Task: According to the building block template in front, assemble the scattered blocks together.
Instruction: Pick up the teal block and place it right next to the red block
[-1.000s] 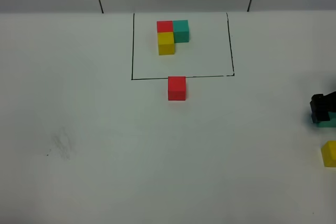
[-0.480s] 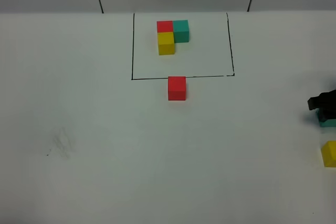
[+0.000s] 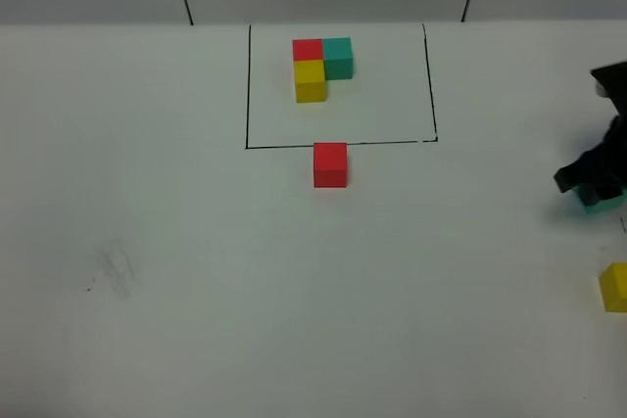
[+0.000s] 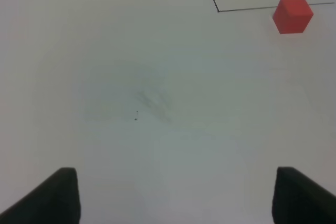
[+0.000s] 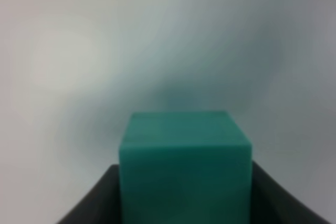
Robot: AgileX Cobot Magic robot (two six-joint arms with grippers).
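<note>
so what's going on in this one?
The right gripper is shut on the teal block near the right edge of the table. The red block sits at the front line of the black frame around the template. The yellow block lies untouched. The left gripper hangs open, holding nothing. Nothing is assembled yet.

L claw: matte blk, 2 wedge tips | R claw: blk, blocky, angular

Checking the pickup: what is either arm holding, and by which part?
The right gripper is shut on the teal block, its fingers against two opposite side faces. The left gripper is open and holds nothing.
</note>
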